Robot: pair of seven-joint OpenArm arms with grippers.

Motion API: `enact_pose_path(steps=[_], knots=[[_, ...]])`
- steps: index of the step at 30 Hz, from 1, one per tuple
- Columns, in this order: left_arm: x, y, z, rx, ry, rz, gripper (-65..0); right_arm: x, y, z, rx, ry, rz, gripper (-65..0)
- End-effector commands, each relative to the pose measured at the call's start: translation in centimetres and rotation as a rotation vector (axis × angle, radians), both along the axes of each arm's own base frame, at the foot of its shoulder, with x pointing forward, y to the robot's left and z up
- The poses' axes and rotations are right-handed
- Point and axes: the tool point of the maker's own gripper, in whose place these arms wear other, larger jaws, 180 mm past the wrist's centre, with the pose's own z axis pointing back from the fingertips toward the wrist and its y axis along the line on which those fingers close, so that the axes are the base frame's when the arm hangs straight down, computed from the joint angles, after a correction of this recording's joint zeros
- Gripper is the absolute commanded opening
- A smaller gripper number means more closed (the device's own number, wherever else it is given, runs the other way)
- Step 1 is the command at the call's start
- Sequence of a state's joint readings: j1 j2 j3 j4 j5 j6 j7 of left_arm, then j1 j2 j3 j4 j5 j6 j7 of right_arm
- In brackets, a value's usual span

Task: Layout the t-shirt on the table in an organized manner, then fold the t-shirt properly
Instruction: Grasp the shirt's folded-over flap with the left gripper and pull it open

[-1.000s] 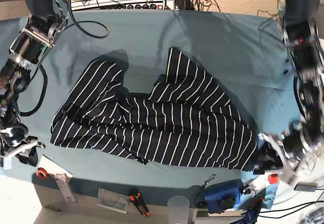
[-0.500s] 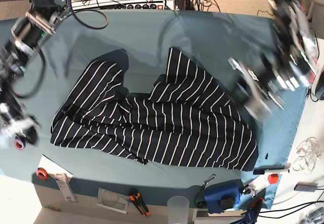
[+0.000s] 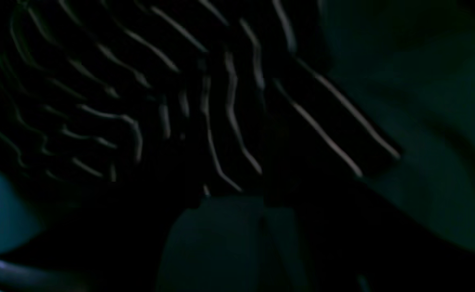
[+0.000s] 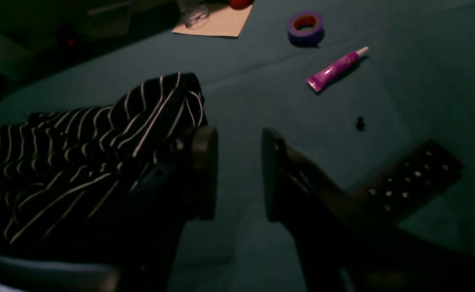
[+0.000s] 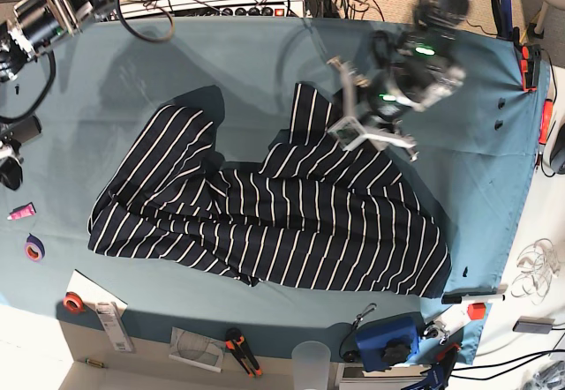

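Table (image 5: 265, 63) cloth in teal fills most of my base view, running out to the bare white edge at 6 o'clock where tools and clutter sit.

On it I see the t-shirt (image 5: 274, 213), dark navy with thin white stripes, spread across the middle but far from flat: one lobe reaches toward 9 o'clock, a narrower flap points up toward 12 o'clock, and the widest part fans out toward 4 o'clock. Folds bunch where these parts meet.

My left claw (image 5: 353, 112) hangs over the upper flap of the shirt, at about 1 o'clock from the garment's centre. Its wrist view is dark and blurred, showing only rumpled striped fabric close under it and teal cloth beside, so I cannot tell whether its jaws are apart or closed, or whether they touch the shirt.

My right claw (image 4: 239, 174) is out at the table's 9 o'clock edge. In its wrist view the jaws stand apart with only teal cloth between them, gripping nothing; a corner of the shirt lies just beside the left-hand finger (image 4: 200, 170).

Near that claw lie a purple tape roll (image 4: 305, 27) and a purple tube (image 4: 336, 69), well apart from the shirt.
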State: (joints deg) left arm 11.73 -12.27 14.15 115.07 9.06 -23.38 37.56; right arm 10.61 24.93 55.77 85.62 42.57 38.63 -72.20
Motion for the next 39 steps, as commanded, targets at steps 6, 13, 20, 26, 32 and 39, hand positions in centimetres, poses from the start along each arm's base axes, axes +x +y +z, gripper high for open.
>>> enact_pose_path(steps=[6, 13, 20, 26, 32, 39], knots=[[-0.3, -2.0, -0.4, 0.069, -0.059, -0.033, -43.7, 0.3, -0.5, 2.2, -0.049, -0.053, 0.015, -45.7], [3.2, -0.1, -1.9, 0.133, -0.087, 0.099, -43.7, 0.2, -0.4, 2.0, -0.045, -0.038, 0.017, -45.7], [3.5, -0.4, -4.6, 0.167, -0.001, 0.026, -43.7, 0.1, -0.3, 1.7, -0.043, -0.023, 0.02, -45.7], [2.6, 1.1, -7.0, 0.223, 0.09, 0.076, -50.9, 0.1, -0.3, 1.7, -0.042, -0.022, 0.02, -45.7], [4.2, 4.1, -4.9, 0.216, 0.05, 0.33, -65.0, -0.9, 0.3, 0.1, -0.017, 0.052, 0.045, -45.7], [4.9, 7.7, 1.6, 0.319, -0.099, 0.507, -65.0, -3.6, 1.7, -2.7, 0.04, 0.13, 0.106, -45.7]])
